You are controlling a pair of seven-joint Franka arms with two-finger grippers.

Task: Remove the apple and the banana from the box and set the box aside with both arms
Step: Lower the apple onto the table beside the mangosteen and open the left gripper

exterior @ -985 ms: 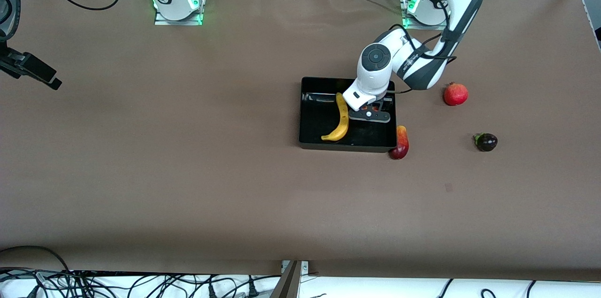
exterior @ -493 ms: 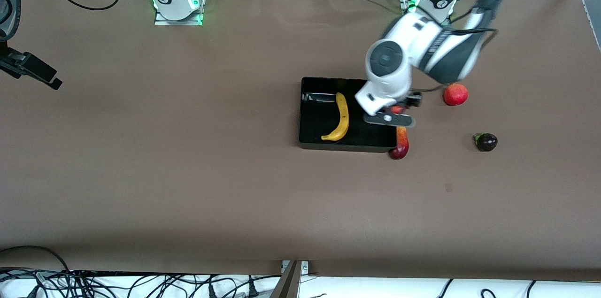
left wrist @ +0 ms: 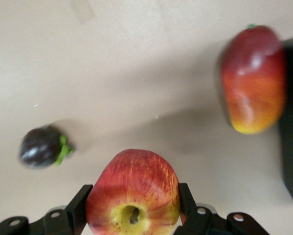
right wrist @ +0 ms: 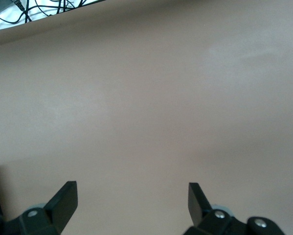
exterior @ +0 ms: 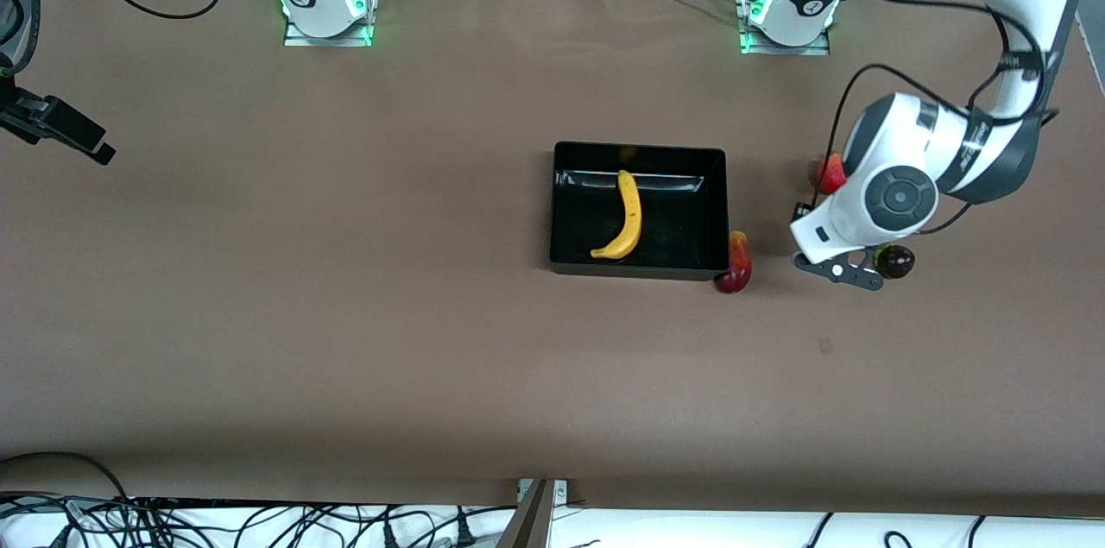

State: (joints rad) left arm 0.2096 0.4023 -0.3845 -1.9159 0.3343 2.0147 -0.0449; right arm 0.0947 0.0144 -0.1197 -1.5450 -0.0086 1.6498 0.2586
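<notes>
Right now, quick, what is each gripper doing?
Left gripper: closed on the apple, up over the table near the dark purple fruit.
Right gripper: open, holding nothing, waiting.

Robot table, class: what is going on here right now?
The left pincer holds the apple in the air over bare table beside a dark purple fruit, toward the left arm's end. The banana lies in the black box, with a red-yellow oval fruit against the box's corner. The right pincer waits open over bare table.
</notes>
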